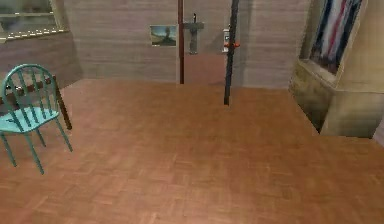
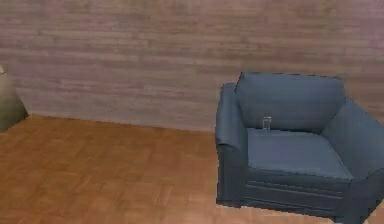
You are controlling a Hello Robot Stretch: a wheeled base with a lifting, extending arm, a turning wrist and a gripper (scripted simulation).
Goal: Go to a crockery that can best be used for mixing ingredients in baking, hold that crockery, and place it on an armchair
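Where we face: a brown wood floor [image 1: 190, 165] runs up to a plank wall [image 1: 120, 40] across the forward view.
Teal chair [image 1: 25, 105]: upright on the floor, by the forward view's left edge. A dark brown table stands behind it.
Posts: a thin dark post [image 1: 181, 45] stands at the floor's far edge, and a thicker dark post shows nearer to us, before the wall.
Wall picture: a small picture [image 1: 164, 35] hangs left of the thin post. A grey shape shows between the two posts.
Beige cabinet [image 1: 340, 95]: at the floor's right edge, with a red-and-blue striped panel [image 1: 335, 30] above it.
Armchair [image 2: 290, 140]: blue, standing on the floor at the arm side view's right. Its back is to a side wall [image 2: 120, 60] of planks and its seat faces us.
Small pale thing [image 2: 267, 123]: upright at the back edge of the armchair's seat, toward the seat's left corner. We find it too small to name, perhaps a glass.
Beige shape [image 2: 6, 100]: at the arm side view's left edge, where floor meets side wall.
Crockery: we cannot tell where it is.
Gripper fingers: we cannot tell how they stand.
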